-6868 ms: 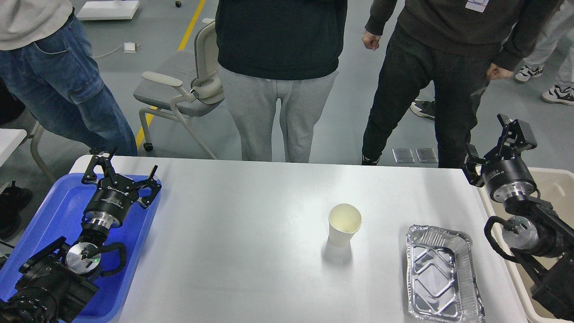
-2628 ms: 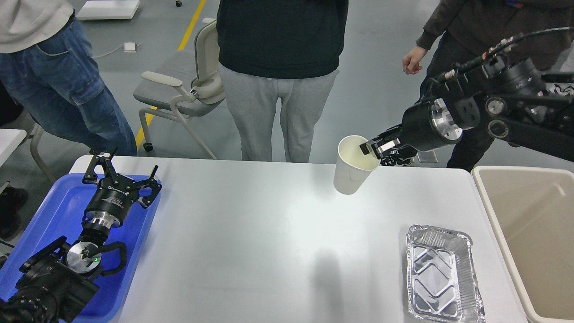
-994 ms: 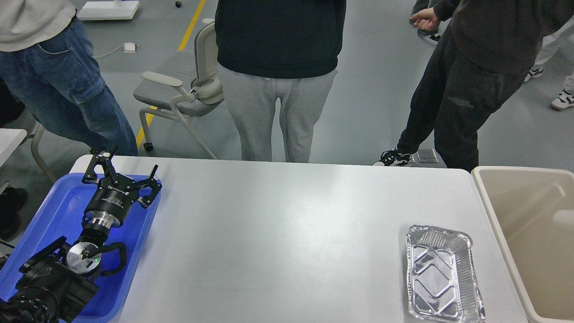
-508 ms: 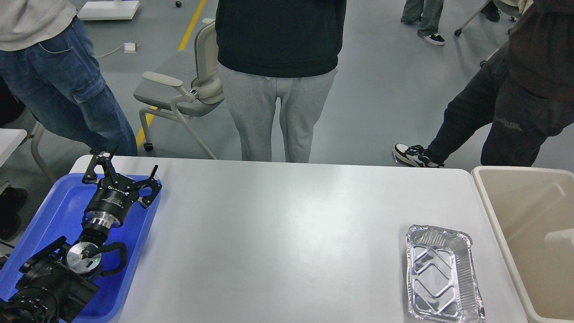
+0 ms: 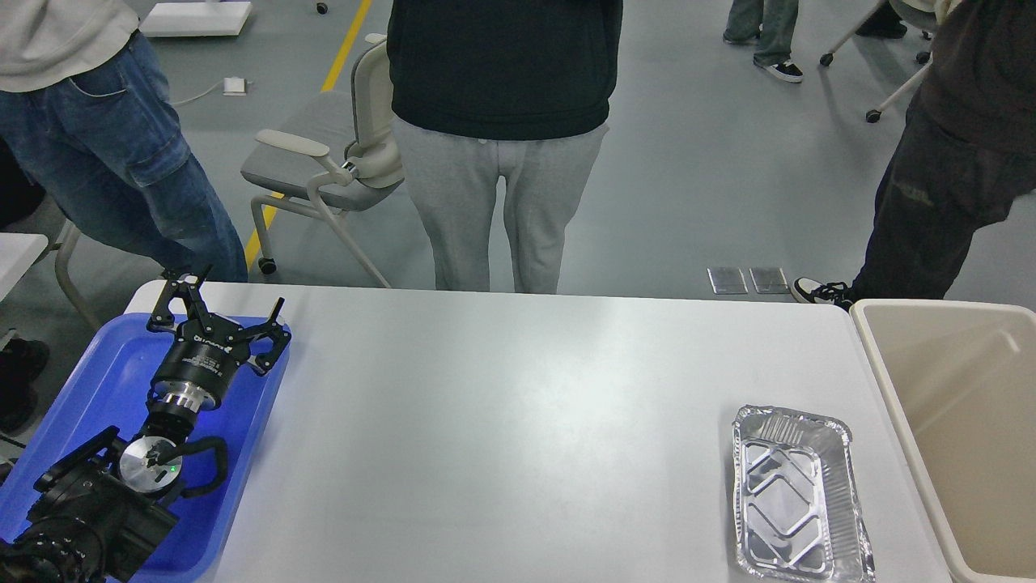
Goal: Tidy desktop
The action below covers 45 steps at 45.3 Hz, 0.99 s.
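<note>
The white-grey desktop (image 5: 502, 421) fills the middle of the head view. An empty silver foil tray (image 5: 797, 494) lies on it near the right front. My left gripper (image 5: 218, 312) is open and empty, hovering over the blue plastic tray (image 5: 89, 389) at the desktop's left end. My right arm and gripper are out of view. The white paper cup is not in view.
A beige bin (image 5: 963, 413) stands against the desktop's right edge. Three people stand beyond the far edge: one at the centre (image 5: 498, 138), one at the left (image 5: 97, 138), one at the right (image 5: 955, 154). A grey chair (image 5: 328, 154) stands behind.
</note>
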Available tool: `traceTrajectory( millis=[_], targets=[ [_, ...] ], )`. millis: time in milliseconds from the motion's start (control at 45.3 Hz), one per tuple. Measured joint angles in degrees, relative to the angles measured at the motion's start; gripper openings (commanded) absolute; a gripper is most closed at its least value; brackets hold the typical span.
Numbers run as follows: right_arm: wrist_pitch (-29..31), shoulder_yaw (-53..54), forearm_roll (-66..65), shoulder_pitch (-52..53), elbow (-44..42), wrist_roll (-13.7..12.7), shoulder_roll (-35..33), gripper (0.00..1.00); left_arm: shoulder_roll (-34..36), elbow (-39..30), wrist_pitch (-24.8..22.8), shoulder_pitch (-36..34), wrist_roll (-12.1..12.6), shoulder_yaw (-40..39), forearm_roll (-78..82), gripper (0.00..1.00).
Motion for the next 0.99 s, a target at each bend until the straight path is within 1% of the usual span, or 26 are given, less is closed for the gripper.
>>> traceTrajectory(
  millis=[88, 132, 221, 287, 331, 397, 464, 552, 618, 707, 839, 994],
  targets=[
    [2.49, 4.14, 0.00, 2.13, 0.58, 1.11, -1.17, 1.00, 0.00, 0.00, 0.00, 0.00, 0.00, 0.00, 0.00, 1.00],
    [4.00, 7.22, -0.15, 3.32, 2.12, 2.13, -2.09, 1.00, 0.01, 0.00, 0.00, 0.00, 0.00, 0.00, -0.01, 1.00],
    [5.15, 11.20, -0.47, 4.23, 5.07, 3.46, -3.50, 1.00, 0.02, 0.01, 0.00, 0.00, 0.00, 0.00, -0.01, 1.00],
    [5.97, 15.58, -1.50, 4.97, 8.50, 4.58, -4.58, 0.99, 0.02, -0.01, 0.00, 0.00, 0.00, 0.00, -0.01, 1.00],
    [6.46, 20.57, -3.46, 5.24, 12.27, 5.36, -5.24, 0.98, 0.01, -0.01, 0.00, 0.00, 0.00, 0.00, -0.01, 1.00],
    [6.38, 24.75, -5.89, 4.95, 15.45, 5.70, -5.40, 0.98, 0.01, 0.01, 0.00, -0.01, 0.00, 0.00, -0.03, 1.00],
    [5.69, 32.60, -10.49, 3.65, 21.41, 6.11, -4.97, 0.98, 0.00, -0.01, 0.00, 0.00, 0.00, 0.00, -0.01, 1.00],
    [4.57, 42.49, -18.05, 1.27, 28.50, 6.44, -2.78, 0.99, 0.00, 0.00, 0.00, 0.00, 0.00, 0.00, -0.02, 1.00],
    [3.94, 50.74, -25.68, -0.62, 34.04, 6.58, 0.28, 0.99, 0.00, 0.00, 0.00, 0.00, 0.00, 0.00, -0.01, 1.00],
    [3.43, 59.06, -33.25, -2.18, 38.56, 6.67, 4.64, 1.00, 0.01, 0.01, 0.00, 0.00, 0.00, 0.00, -0.01, 1.00],
    [2.63, 67.89, -40.76, -3.85, 42.63, 6.82, 11.19, 1.00, 0.00, 0.00, 0.00, 0.00, 0.00, 0.00, -0.01, 1.00],
    [2.02, 73.33, -44.82, -6.04, 44.68, 7.34, 17.66, 1.00, -0.02, -0.01, 0.00, 0.00, 0.00, 0.00, -0.01, 1.00]
  ],
)
